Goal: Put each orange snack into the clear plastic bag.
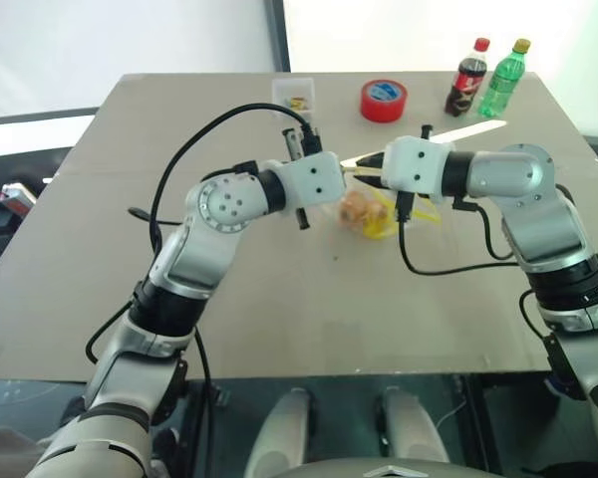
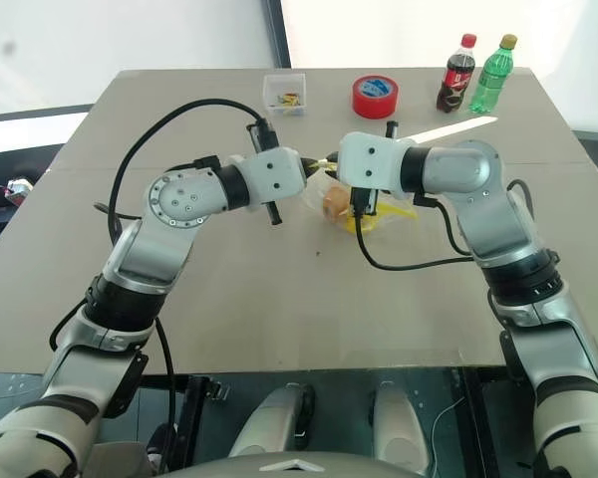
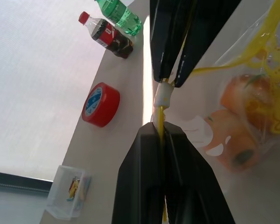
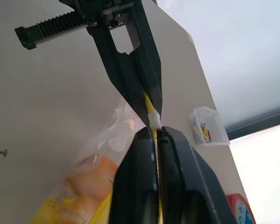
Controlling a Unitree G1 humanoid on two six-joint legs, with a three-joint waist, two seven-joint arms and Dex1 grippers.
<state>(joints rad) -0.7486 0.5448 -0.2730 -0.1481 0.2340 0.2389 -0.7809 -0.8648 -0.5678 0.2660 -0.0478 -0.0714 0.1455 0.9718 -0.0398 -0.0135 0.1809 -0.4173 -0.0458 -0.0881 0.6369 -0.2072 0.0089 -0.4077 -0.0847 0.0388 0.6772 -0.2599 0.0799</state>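
**Snacks are bagged, looks like the zip is what's left**

Since both speckled orange bun-like snacks (image 3: 238, 135) already sit inside the crinkly clear plastic zip bag (image 1: 374, 214), held above mid-table, left gripper (image 3: 162, 128) is clamped on its yellow strip (image 3: 159, 116) and right gripper is closing on it.

Both arms reach forward and bend inward so that the two wrists meet nose to nose above the middle of the table. The left gripper (image 3: 164, 133) points toward the right arm, its two black fingers pressed together on the yellow strip of the clear plastic bag (image 3: 252, 84). The right gripper (image 4: 155, 134) points back at it, fingers closing on the same strip, tips almost touching the left gripper's. The bag hangs lifted between them, below the wrists.
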